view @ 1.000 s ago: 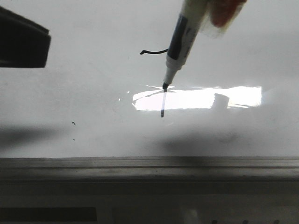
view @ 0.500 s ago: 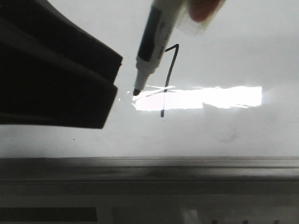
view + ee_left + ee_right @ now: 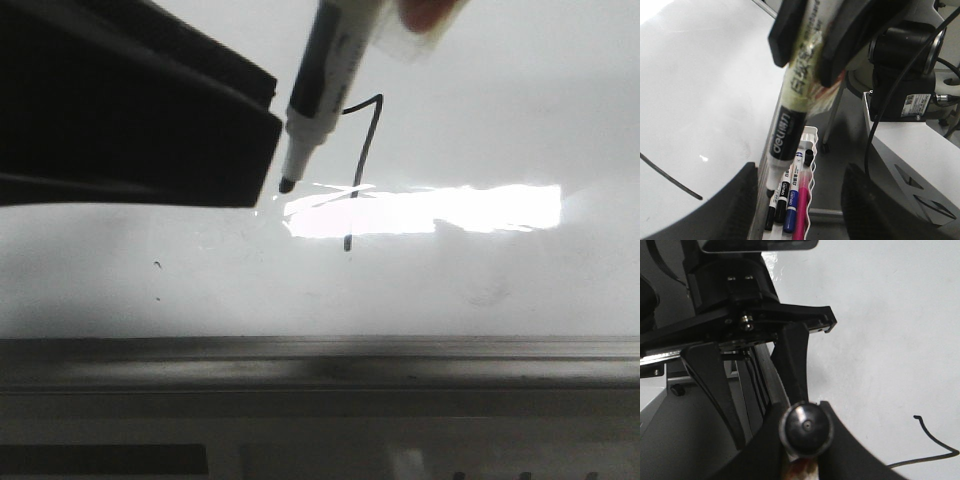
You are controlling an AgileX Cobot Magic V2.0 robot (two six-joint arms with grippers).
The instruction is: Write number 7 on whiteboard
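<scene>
Front view shows you the number 7 drawn in thin black line near the middle of the whiteboard. Its long stem slants down through a bright patch of glare and ends in a small dot. Most of its top bar is hidden behind the marker. The marker leans down from the top edge, its dark tip just to the left of the stem. You cannot tell from here whether the tip touches the board.

In the right wrist view you look straight down the butt of the marker, clamped between the two fingers of the right gripper, with the corner of the 7 off to one side.

The left gripper is spread wide and holds nothing. In the front view it is the big dark shape at the left, close beside the marker tip. Between its fingers, the left wrist view shows a white wire tray with several pens in it, beyond the board's edge.

A grey frame strip runs along the board's near edge.
</scene>
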